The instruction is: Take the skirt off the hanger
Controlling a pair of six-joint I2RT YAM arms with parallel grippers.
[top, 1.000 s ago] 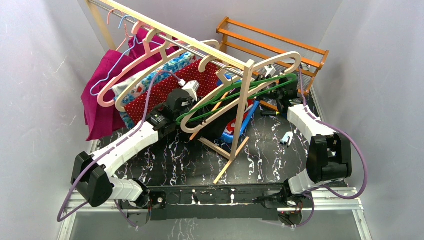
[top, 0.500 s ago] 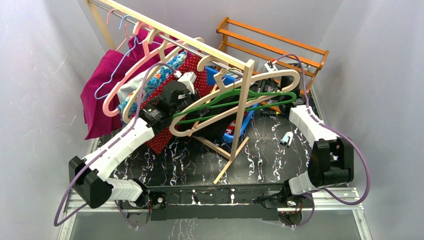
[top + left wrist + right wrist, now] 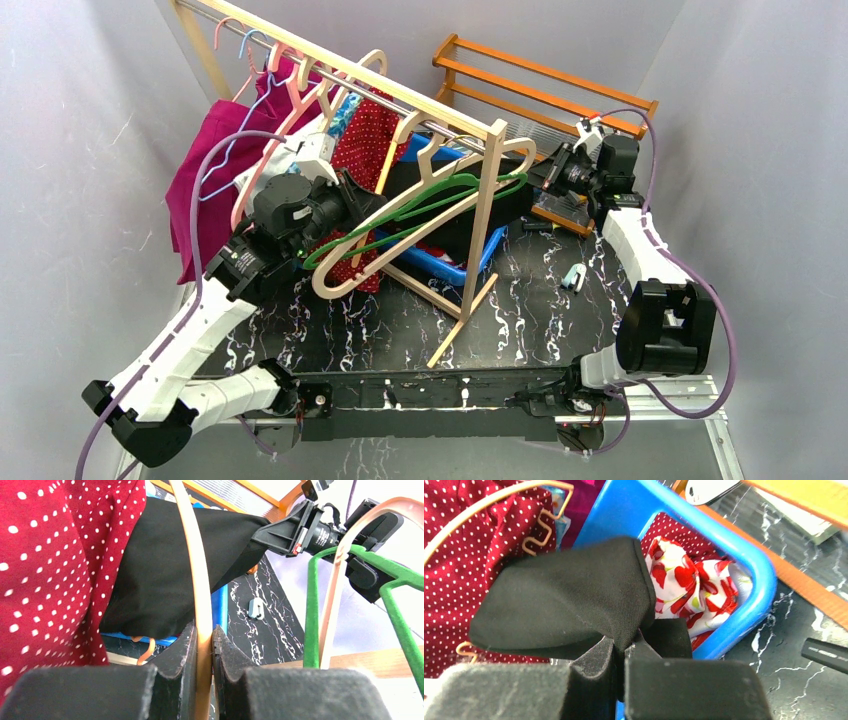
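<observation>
Fingers (image 3: 176, 655) above marbled table (image 3: 540, 300), grey walls (image 3: 80, 120)

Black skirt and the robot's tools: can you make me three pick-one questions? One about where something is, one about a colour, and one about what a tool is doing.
1. Where is the flowered cloth?
A) on a chair
B) in the blue basket
C) in a drawer

2. What colour is the skirt that the right tool pinches?
A) yellow
B) white
C) black

3. The left tool is:
A) shut on the wooden hanger
B) wide open
C) shut on a cup

Answers:
1 B, the right wrist view shows the cloth inside the basket's rim.
2 C, black cloth sits between the closed fingers.
3 A, the left wrist view shows both fingers squeezing the hanger's bar.
</observation>
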